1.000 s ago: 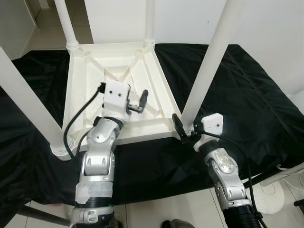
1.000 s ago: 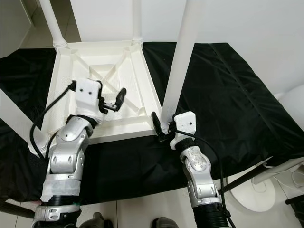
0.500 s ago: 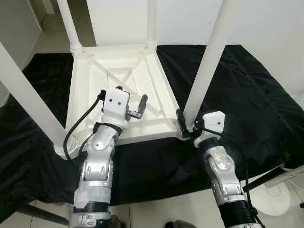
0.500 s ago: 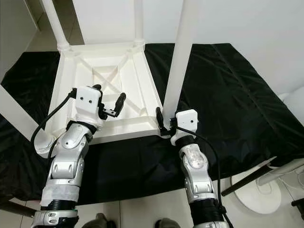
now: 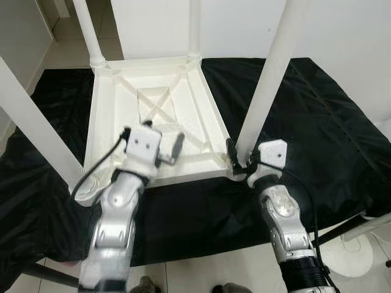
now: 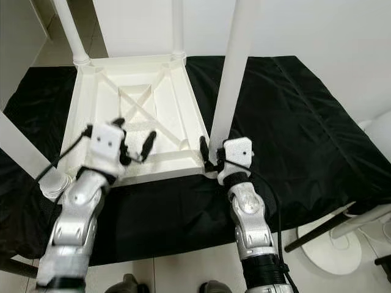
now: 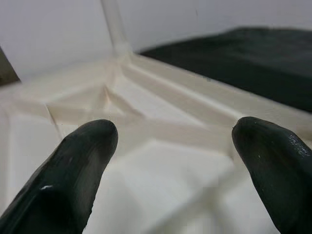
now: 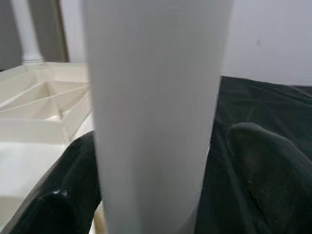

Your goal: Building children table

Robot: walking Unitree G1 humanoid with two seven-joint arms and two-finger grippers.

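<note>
Inverted children's table [image 5: 153,97] on black cloth [image 5: 324,122], legs upward.

Right gripper [image 5: 239,163]: jaws closed around the base of the near-right leg [image 5: 269,79] (fingers [image 8: 73,195] flank it). Left gripper [image 6: 133,146]: jaws spread wide, holding nothing, above the ribbed underside near the front edge.

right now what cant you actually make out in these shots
- Tops of the table legs: cut off by the upper edge in both eye views.
- Right gripper contact with the near right leg: the right wrist view shows fingers either side, but the leg hides whether they press it.
- Left gripper: motion-blurred over the upturned table.
</note>
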